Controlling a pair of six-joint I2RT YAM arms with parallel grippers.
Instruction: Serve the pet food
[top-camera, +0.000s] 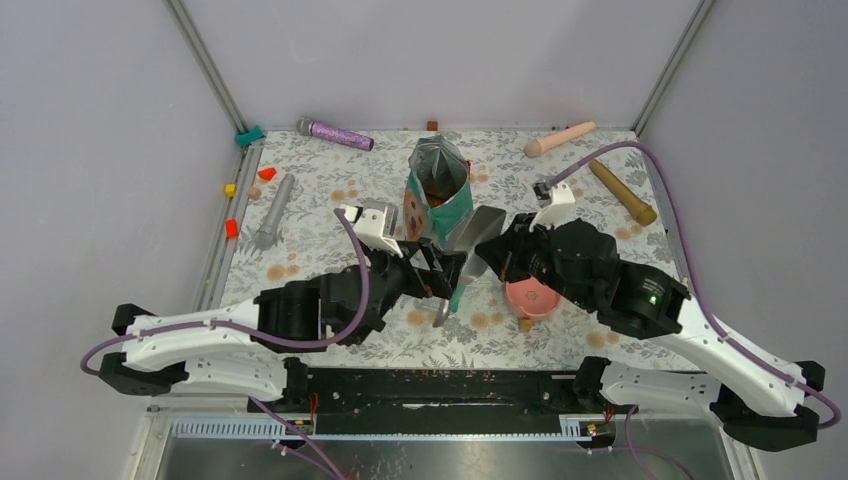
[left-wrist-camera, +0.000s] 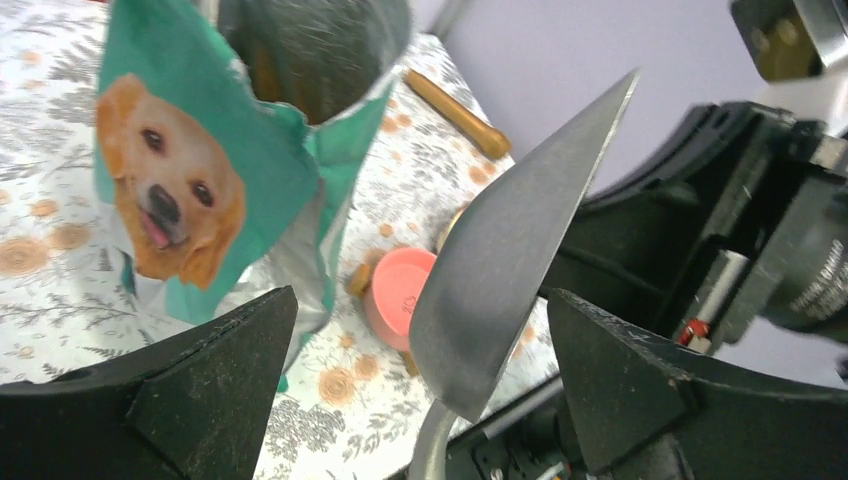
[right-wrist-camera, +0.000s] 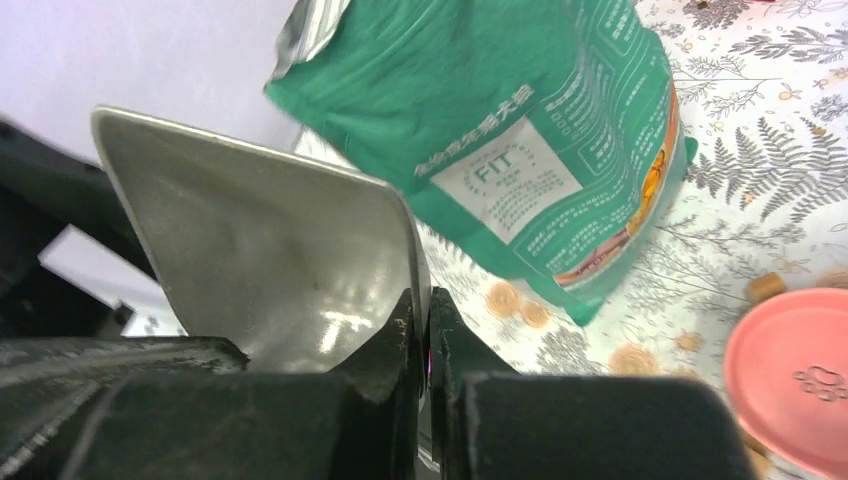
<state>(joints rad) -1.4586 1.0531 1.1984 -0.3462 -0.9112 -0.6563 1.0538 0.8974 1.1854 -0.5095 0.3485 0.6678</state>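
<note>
Your right gripper (right-wrist-camera: 424, 318) is pinched tight on the side of the metal scoop (right-wrist-camera: 260, 240). Your left gripper (left-wrist-camera: 418, 330) is wide open and holds nothing. The pet food (top-camera: 436, 188) is inside the open bag (top-camera: 450, 208), which stands near the middle of the table (top-camera: 330, 335).

Pet food (top-camera: 437, 188): brown kibble, inside open-top teal dog-face bag (top-camera: 455, 207), upright, table (top-camera: 320, 180) ctr.
</note>
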